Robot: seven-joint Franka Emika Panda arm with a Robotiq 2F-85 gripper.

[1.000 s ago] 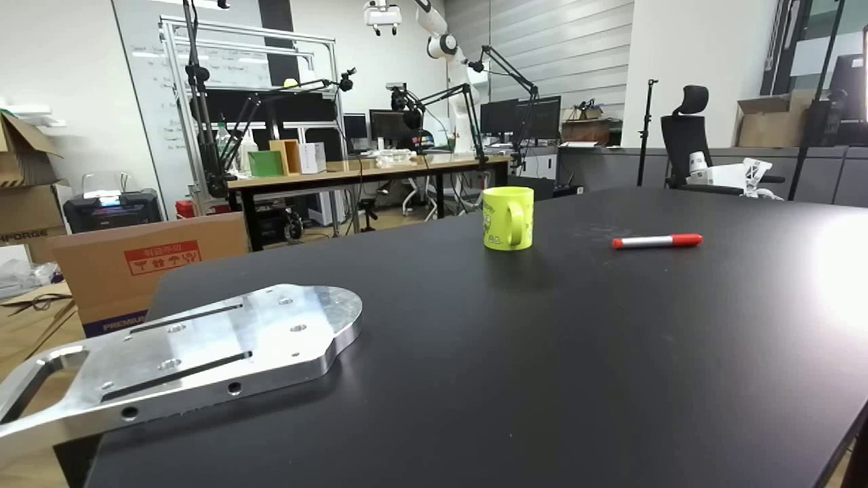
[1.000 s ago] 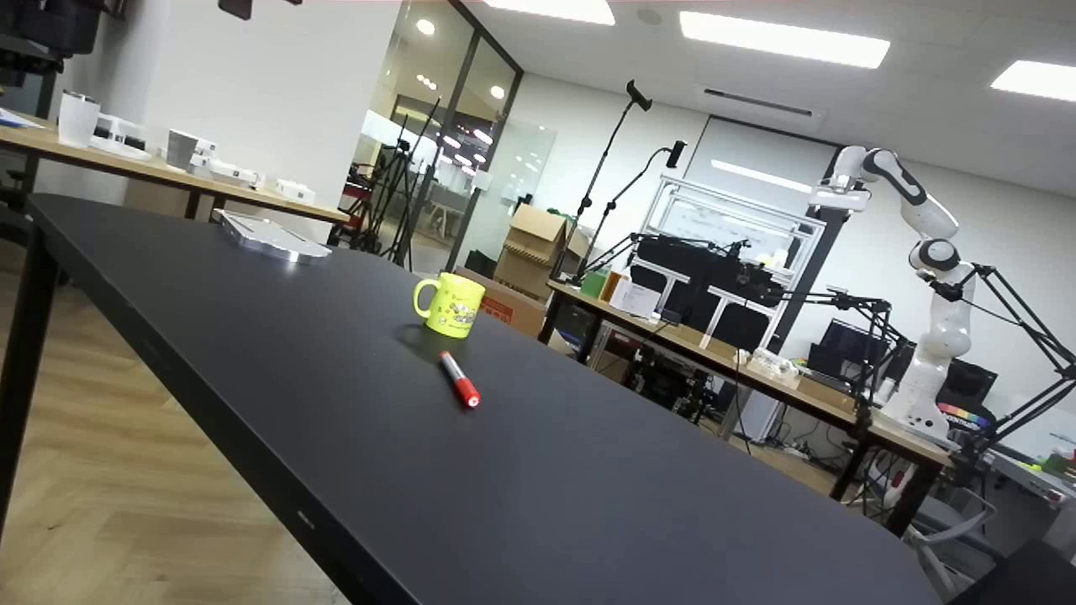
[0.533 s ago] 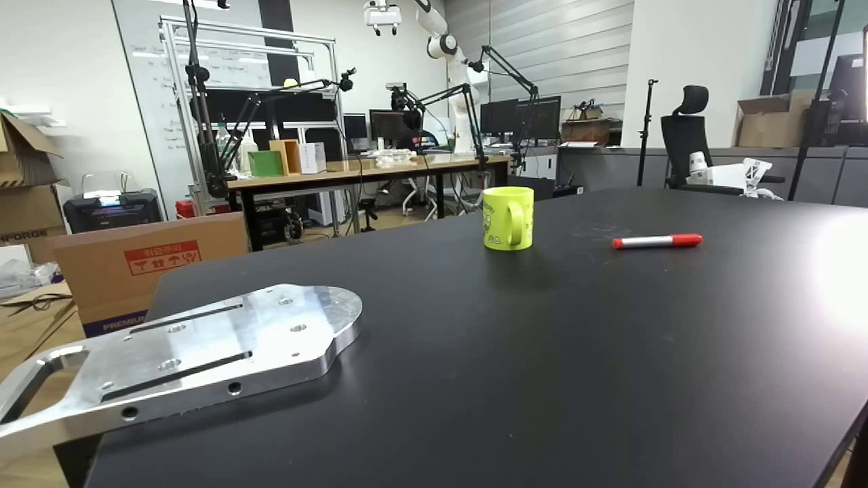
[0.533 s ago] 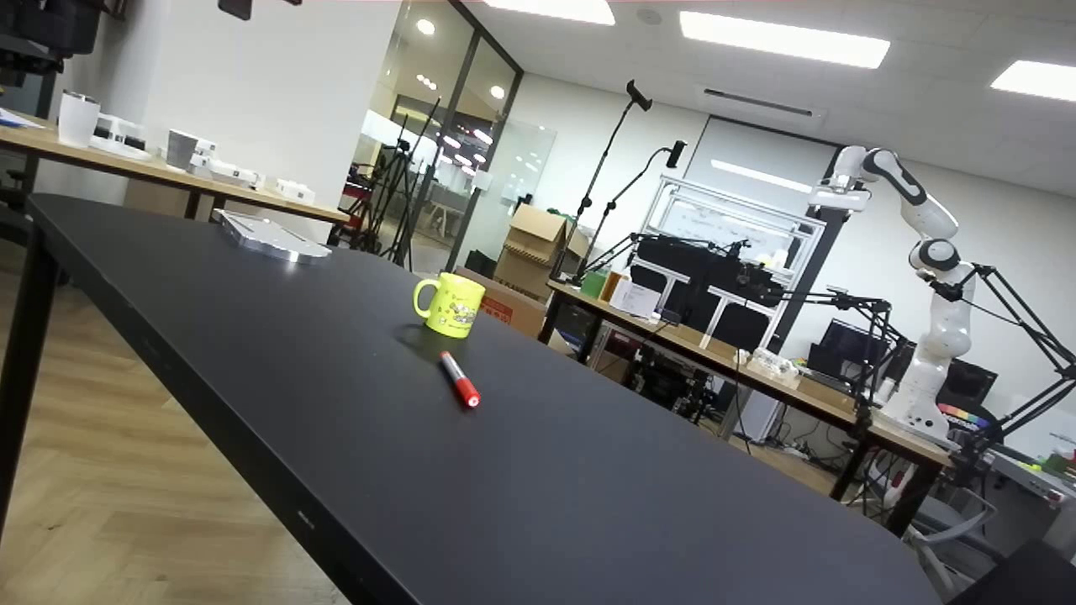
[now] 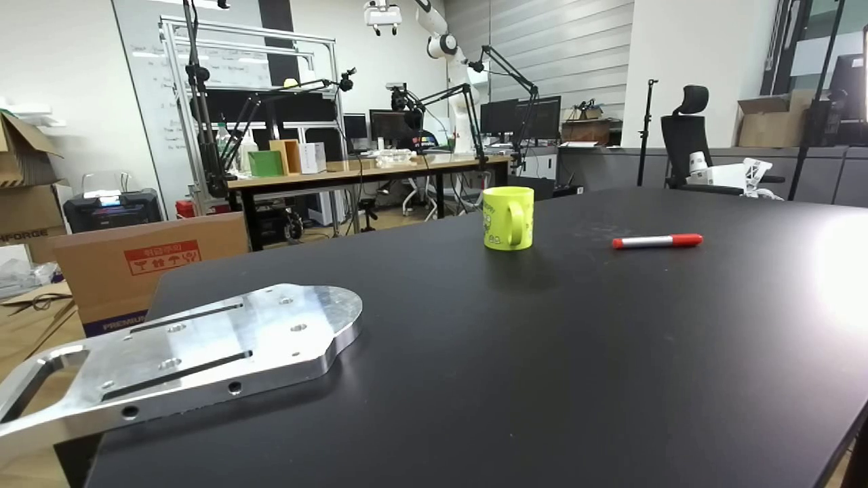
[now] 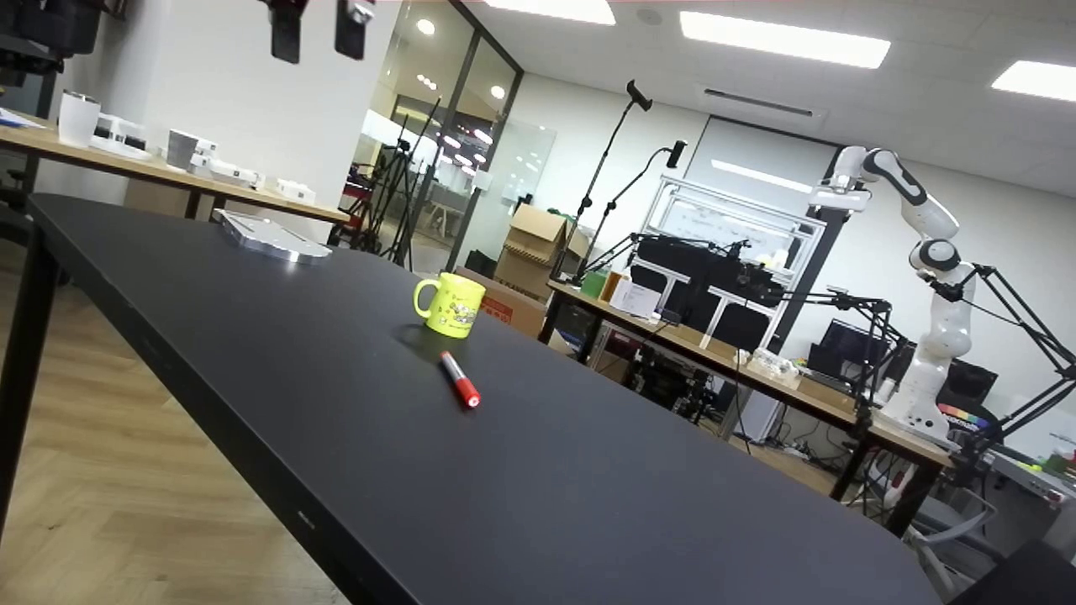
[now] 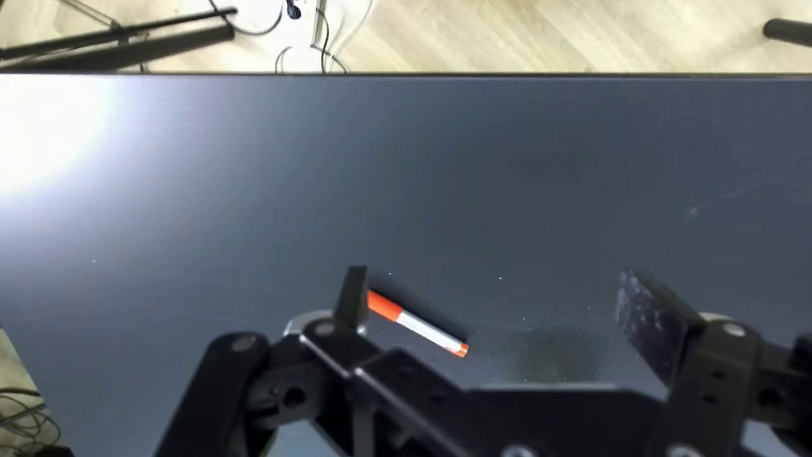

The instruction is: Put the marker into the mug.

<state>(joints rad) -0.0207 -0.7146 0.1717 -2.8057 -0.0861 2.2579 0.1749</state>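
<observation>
currently, the task is presumably standing at the approach step: the marker (image 7: 420, 325) is lying flat on the dark table (image 6: 605, 496), below the gripper (image 7: 498, 304). the gripper is holding nothing; its jaws are standing wide apart, and in an exterior view its fingertips (image 6: 286, 38) are showing only near the upper edge, well above the table. in both exterior views the mug (image 6: 454, 307) is standing upright near the marker but apart from it, while a metal plate (image 5: 237, 333) is resting farther off. in the wrist view one fingertip is lining up with the marker's longer red end; whether the gripper's body is hiding the mug there is proving hard to tell. as a judgement, the next move is calling for centring over the marker and turning, since the jaws are seeming to face more along its length than across it, then for lowering until both fingers are straddling the barrel, and closing. lifting, tipping the marker toward upright and letting it go over the mug's mouth are all waiting on that grasp.
</observation>
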